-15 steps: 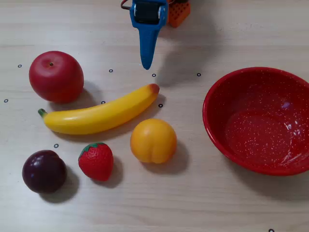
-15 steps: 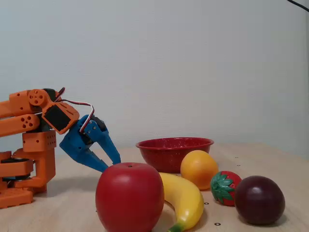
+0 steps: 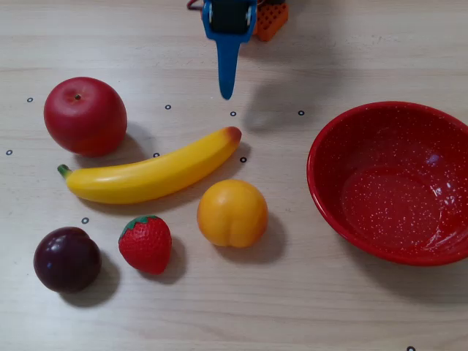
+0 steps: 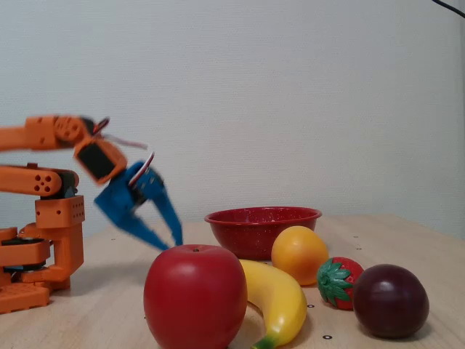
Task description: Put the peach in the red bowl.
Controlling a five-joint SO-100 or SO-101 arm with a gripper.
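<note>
The peach (image 3: 232, 212) is a round yellow-orange fruit on the wooden table, just below the banana's tip and left of the red bowl; it also shows in the fixed view (image 4: 298, 254). The red bowl (image 3: 395, 190) is wide, speckled and empty at the right edge, and stands behind the peach in the fixed view (image 4: 261, 222). My blue gripper (image 3: 227, 91) hangs at the top centre, well above the peach and apart from it. In the fixed view the gripper (image 4: 172, 246) is raised off the table, slightly open and empty.
A red apple (image 3: 85, 115), a yellow banana (image 3: 153, 174), a strawberry (image 3: 145, 243) and a dark plum (image 3: 67, 259) lie left of the peach. The orange arm base (image 4: 43, 247) stands at the left of the fixed view.
</note>
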